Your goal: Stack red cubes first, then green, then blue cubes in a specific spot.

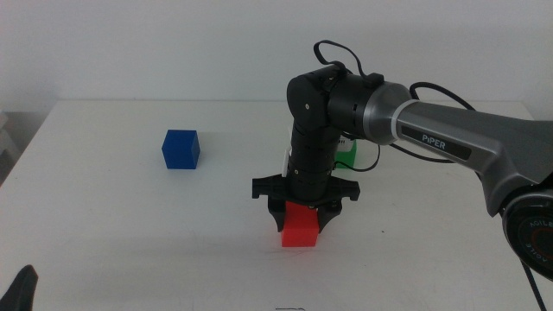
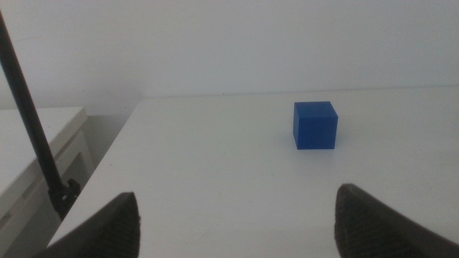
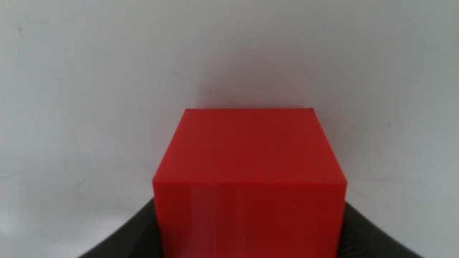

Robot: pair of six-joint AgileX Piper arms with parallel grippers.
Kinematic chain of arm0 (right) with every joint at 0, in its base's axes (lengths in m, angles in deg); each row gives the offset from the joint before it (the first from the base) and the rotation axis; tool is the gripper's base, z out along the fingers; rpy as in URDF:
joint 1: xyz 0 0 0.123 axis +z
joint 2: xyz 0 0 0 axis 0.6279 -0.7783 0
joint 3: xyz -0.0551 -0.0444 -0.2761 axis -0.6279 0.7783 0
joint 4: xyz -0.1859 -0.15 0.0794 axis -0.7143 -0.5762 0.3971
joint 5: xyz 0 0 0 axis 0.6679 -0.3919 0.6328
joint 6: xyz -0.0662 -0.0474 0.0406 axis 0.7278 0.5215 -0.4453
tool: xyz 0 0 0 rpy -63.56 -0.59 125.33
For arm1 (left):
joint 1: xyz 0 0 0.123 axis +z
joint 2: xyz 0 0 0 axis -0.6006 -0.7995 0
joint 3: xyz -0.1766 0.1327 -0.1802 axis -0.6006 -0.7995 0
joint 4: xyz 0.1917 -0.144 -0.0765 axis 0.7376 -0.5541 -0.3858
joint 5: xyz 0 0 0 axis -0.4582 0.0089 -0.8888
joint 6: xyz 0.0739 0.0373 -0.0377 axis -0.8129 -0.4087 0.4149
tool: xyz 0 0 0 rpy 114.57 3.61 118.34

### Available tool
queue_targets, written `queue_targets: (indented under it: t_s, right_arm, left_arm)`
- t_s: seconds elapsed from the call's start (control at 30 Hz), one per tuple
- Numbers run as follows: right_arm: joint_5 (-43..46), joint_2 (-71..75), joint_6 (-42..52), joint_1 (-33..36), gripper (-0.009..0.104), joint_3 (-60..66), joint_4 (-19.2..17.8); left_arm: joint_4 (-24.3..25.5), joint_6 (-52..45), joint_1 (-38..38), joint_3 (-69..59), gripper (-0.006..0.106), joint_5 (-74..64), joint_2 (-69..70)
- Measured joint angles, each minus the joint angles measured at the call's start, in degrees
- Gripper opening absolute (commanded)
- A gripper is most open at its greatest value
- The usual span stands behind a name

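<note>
The right gripper [image 1: 302,218] points straight down at mid-table, jaws clamped on the red cube [image 1: 300,227], which sits at the white tabletop [image 1: 130,242] (contact cannot be confirmed). The green cube [image 1: 348,153] lies behind the arm, mostly hidden. The blue cube [image 1: 181,149] stands well apart, leftward. The left gripper [image 2: 237,218] waits, jaws spread.

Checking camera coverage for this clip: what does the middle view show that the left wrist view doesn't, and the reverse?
Of the two, only the middle view shows the right tool around the red cube at the table's centre, and a sliver of the green cube behind that arm. Only the left wrist view shows the left tool with its jaws spread wide and a dark pole beside the table. Both show the blue cube standing alone on the white table.
</note>
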Motion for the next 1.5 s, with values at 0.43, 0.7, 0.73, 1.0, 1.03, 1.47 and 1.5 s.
queue_targets:
  t_s: [0.43,0.7,0.73,1.0,1.03,1.47,1.5]
  right_arm:
    - [0.0,0.0,-4.0,0.0,0.0,0.0,0.1]
    - [0.0,0.0,-4.2,0.0,0.059,0.0,0.7]
    - [0.0,0.0,-4.2,0.0,0.065,0.0,0.7]
    - [-0.1,0.1,-3.5,0.0,0.08,-1.4,0.8]
    - [-0.2,0.1,-3.3,0.0,0.08,-2.4,0.8]
    - [-0.8,0.6,-3.0,0.0,0.08,-17.6,-8.1]
    - [-1.0,0.6,-3.0,0.0,0.08,-18.2,-9.7]
  left_arm:
    - [0.0,0.0,0.0,0.0,0.092,0.0,0.0]
    - [0.0,0.0,0.0,0.0,0.092,0.0,0.0]
    - [0.0,0.0,0.0,0.0,0.092,0.0,0.0]
    - [0.0,0.0,0.0,0.0,0.092,0.0,0.0]
    - [0.0,0.0,0.0,0.0,0.092,0.0,0.0]
    - [0.0,0.0,0.0,0.0,0.092,0.0,0.0]
    - [0.0,0.0,0.0,0.0,0.092,0.0,0.0]
